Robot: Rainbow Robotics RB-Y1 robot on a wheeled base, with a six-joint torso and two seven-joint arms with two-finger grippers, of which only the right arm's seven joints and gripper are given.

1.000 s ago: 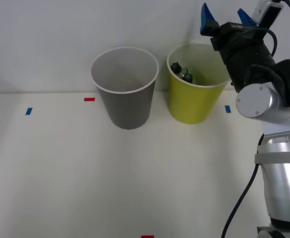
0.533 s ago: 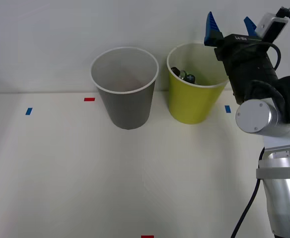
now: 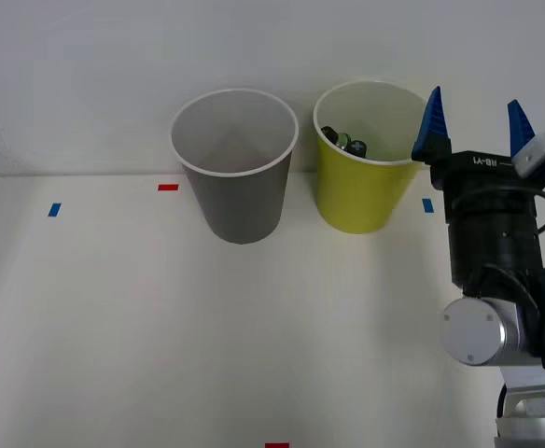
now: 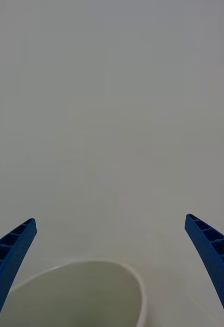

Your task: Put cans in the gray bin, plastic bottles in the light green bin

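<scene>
I see a white table (image 3: 160, 327) from above, with two tall tapered bins standing side by side near its far edge, close together but not touching. On my left is the gray bin (image 3: 240, 191); I cannot make out anything inside it. On my right is the light green bin (image 3: 358, 191), and inside it lie the plastic bottles (image 3: 345, 141) — small, dark-capped, against the near wall. My right gripper (image 3: 475, 119) is raised just to the right of the light green bin, its two blue ribbed fingers (image 3: 429, 126) pointing upward, spread wide and holding nothing. From the wrist camera I see those fingers (image 4: 9, 255) apart at the corners, with a pale bin rim (image 4: 81, 266) between them.
</scene>
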